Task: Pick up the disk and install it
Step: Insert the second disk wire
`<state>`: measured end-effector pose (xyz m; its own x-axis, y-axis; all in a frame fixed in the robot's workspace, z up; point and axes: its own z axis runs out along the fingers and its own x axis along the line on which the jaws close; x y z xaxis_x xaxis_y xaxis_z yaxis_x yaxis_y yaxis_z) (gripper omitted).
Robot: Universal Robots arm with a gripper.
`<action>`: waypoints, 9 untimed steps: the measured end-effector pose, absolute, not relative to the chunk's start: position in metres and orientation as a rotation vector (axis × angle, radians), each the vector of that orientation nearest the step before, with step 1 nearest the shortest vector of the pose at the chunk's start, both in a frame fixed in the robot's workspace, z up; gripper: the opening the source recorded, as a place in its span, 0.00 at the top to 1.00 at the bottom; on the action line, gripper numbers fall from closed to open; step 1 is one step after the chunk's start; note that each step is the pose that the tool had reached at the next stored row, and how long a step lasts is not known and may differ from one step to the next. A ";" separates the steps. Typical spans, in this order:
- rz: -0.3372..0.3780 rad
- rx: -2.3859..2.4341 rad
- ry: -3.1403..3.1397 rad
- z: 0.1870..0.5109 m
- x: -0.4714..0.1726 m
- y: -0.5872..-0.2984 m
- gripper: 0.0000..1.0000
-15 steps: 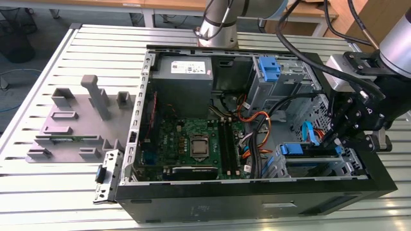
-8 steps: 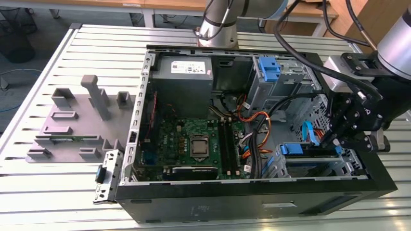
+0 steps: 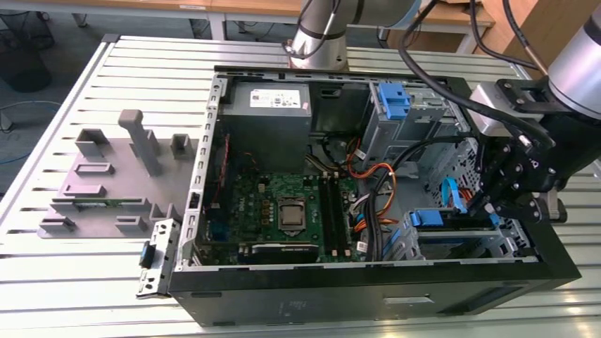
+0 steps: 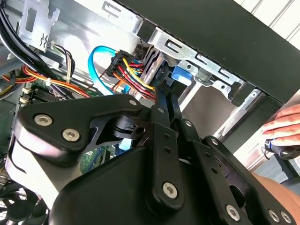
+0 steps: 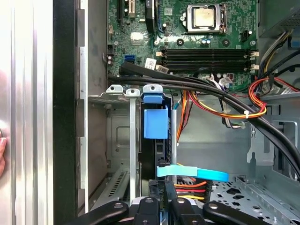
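Note:
The disk [image 3: 432, 217] sits in the drive cage [image 3: 469, 248] at the case corner on the exterior view's right, its blue carrier tab showing. In the first wrist view the disk [image 5: 155, 123] stands edge-on in the cage slot [image 5: 119, 136], blue tab toward the motherboard. My gripper [image 3: 490, 210] hangs right over the cage. In both wrist views its fingers lie close together along the disk's outer end, gripper [image 5: 166, 199], gripper [image 4: 165, 86], tips near the blue tab [image 4: 180, 75]. Whether they pinch the disk is hidden.
Black, orange and red cable bundles [image 5: 220, 101] and a light blue data cable [image 5: 192, 172] cross beside the cage. The motherboard [image 3: 281, 211], grey power supply [image 3: 266, 98] and a blue bracket [image 3: 395, 98] fill the case. A person's hand [image 4: 286, 124] rests outside. A grey fixture [image 3: 112, 176] lies on the table.

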<state>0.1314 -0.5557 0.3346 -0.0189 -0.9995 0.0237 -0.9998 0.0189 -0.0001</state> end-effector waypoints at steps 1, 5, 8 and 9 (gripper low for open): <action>0.026 2.188 -2.230 0.334 0.131 -0.556 0.84; 0.026 2.189 -2.230 0.333 0.131 -0.556 0.84; 0.026 2.189 -2.230 0.331 0.131 -0.556 0.84; 0.026 2.188 -2.230 0.331 0.131 -0.556 0.84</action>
